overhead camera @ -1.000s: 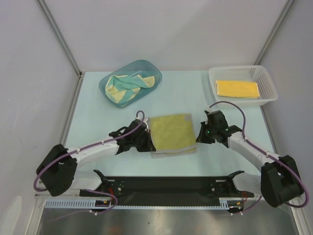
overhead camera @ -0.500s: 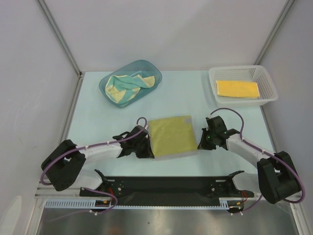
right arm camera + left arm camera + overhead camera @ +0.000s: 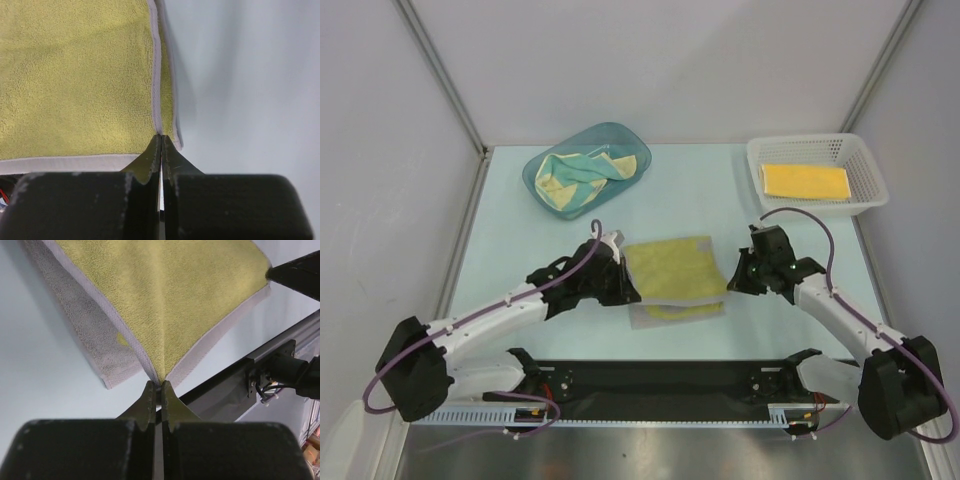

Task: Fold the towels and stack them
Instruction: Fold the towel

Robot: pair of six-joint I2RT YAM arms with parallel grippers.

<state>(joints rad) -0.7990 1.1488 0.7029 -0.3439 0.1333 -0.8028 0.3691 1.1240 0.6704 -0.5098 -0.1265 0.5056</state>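
Top external view: both grippers pinch the olive towel (image 3: 670, 268) just ahead of the arm bases.
I see the left gripper (image 3: 626, 288) pressed shut on the towel's left corner and the right gripper (image 3: 731, 280) clamped on its right edge. The upper layer is raised between them, and a grey-backed lower part lies on the table (image 3: 510, 250) beneath. Farther back, a teal tub (image 3: 534, 168) at left holds crumpled cream-and-teal towels (image 3: 582, 178), and a white basket (image 3: 865, 152) at right has a folded bright yellow towel (image 3: 805, 181) lying flat inside.
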